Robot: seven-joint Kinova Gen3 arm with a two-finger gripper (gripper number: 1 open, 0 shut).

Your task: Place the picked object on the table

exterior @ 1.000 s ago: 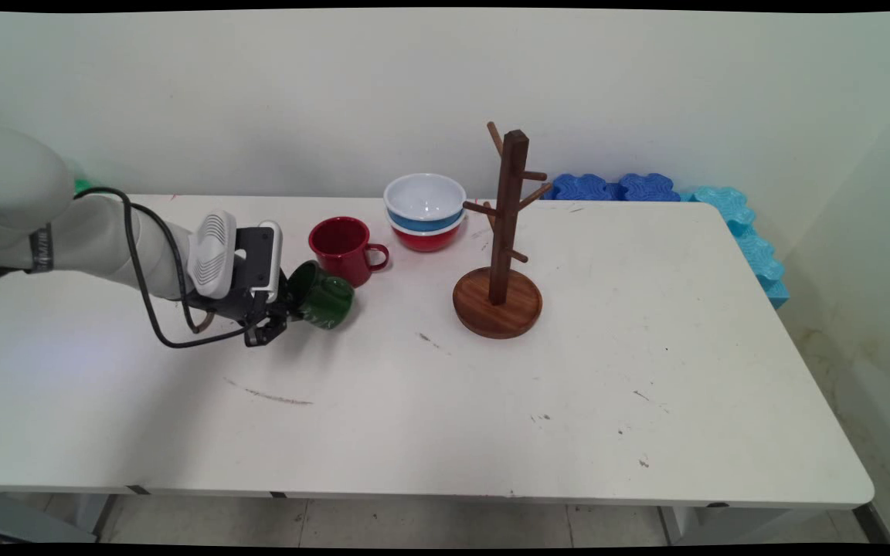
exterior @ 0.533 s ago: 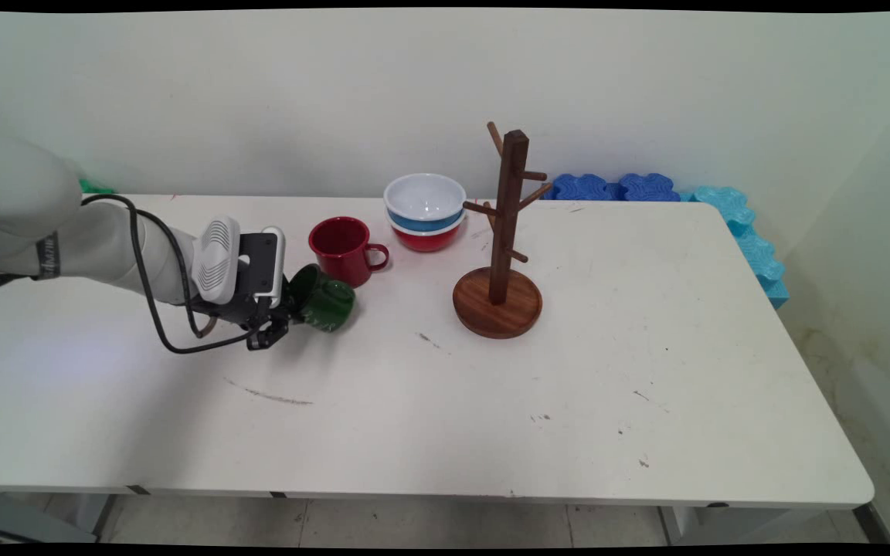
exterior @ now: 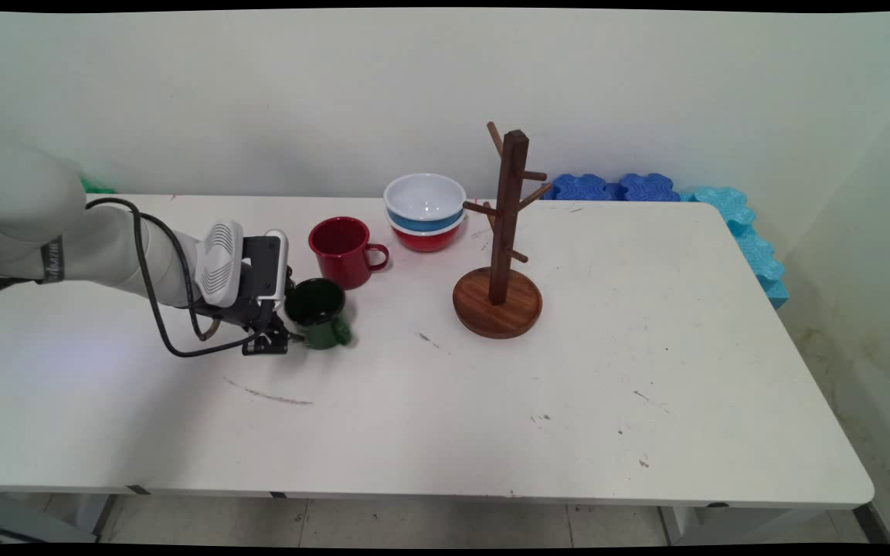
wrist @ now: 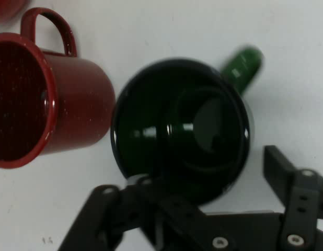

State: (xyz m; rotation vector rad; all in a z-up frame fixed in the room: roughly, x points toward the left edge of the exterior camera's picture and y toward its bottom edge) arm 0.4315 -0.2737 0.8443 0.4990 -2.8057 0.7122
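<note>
The dark green enamel mug (exterior: 320,313), tilted on its side a second ago, now stands upright on the white table (exterior: 568,371) beside the red enamel mug (exterior: 343,249). The black gripper (exterior: 279,337) has spread, one finger inside the rim, no longer pinching.

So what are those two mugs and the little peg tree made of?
The green mug beside the pincer and the red mug look like enamelled metal: thin walls, dark rolled rims, fine speckling, glossy highlights. It could be glazed ceramic instead. The peg tree looks like dark, smooth-finished wood, with visible grain on its round base.
</note>
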